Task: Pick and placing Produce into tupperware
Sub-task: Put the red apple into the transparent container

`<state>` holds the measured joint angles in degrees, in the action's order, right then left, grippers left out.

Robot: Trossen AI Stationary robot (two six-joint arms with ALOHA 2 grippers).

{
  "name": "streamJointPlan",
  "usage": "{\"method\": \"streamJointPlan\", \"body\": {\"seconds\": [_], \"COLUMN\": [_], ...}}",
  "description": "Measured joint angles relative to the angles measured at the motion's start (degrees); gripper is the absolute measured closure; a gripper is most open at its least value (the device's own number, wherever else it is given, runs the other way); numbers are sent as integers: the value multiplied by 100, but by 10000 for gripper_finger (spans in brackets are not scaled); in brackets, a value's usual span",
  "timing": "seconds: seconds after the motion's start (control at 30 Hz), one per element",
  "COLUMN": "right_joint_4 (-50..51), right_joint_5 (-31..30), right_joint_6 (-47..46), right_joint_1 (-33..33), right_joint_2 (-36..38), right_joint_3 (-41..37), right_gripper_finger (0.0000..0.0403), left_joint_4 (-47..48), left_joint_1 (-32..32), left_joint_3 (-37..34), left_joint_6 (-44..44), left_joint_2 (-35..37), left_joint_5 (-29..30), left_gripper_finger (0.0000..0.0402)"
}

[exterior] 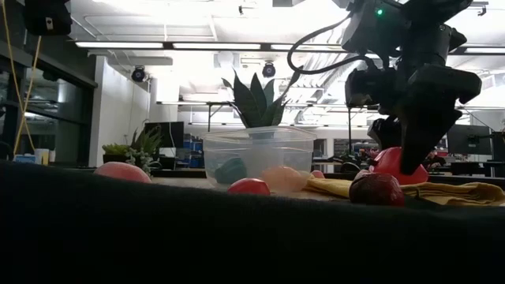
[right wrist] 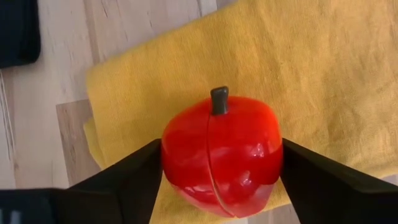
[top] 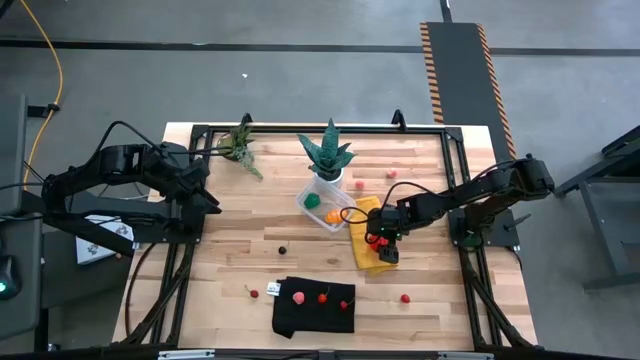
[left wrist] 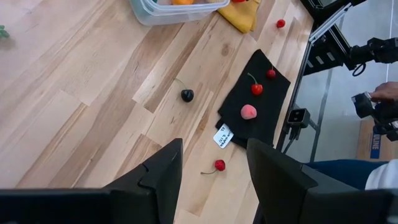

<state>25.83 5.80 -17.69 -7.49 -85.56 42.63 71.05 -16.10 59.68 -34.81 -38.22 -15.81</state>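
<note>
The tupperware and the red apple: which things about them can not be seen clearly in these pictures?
- Tupperware: cut off by the picture edge in the left wrist view; its contents are blurred through the wall in the low view.
- Red apple: its underside is hidden in the right wrist view; whether the right gripper has lifted it off the yellow cloth is unclear.

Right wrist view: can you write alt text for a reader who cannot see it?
A shiny red toy apple with a dark stem sits between the right claw's two dark fingers, which are at both of its sides. It lies on a yellow cloth spread over the light wooden table.
</note>
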Motion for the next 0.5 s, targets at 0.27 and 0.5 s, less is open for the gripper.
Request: {"method": "streamJointPlan", "body": {"seconds": [0.27,0.5], "right_joint_4": [-30,-32], "right_joint_5": [-7,-13], "right_joint_6": [0,-60], "right_joint_1": [0,0], "right_joint_2": [0,0], "right_joint_3": [0,29], "right_gripper_finger": [131,132], "left_joint_4": [-13,-15], "left_joint_1": [-2,-1], "left_joint_3": [0,1], "left_joint_6": [-1,-2], "left_joint_2": [0,0], "left_joint_5": [0,2], "left_gripper_finger": [234,234]}}
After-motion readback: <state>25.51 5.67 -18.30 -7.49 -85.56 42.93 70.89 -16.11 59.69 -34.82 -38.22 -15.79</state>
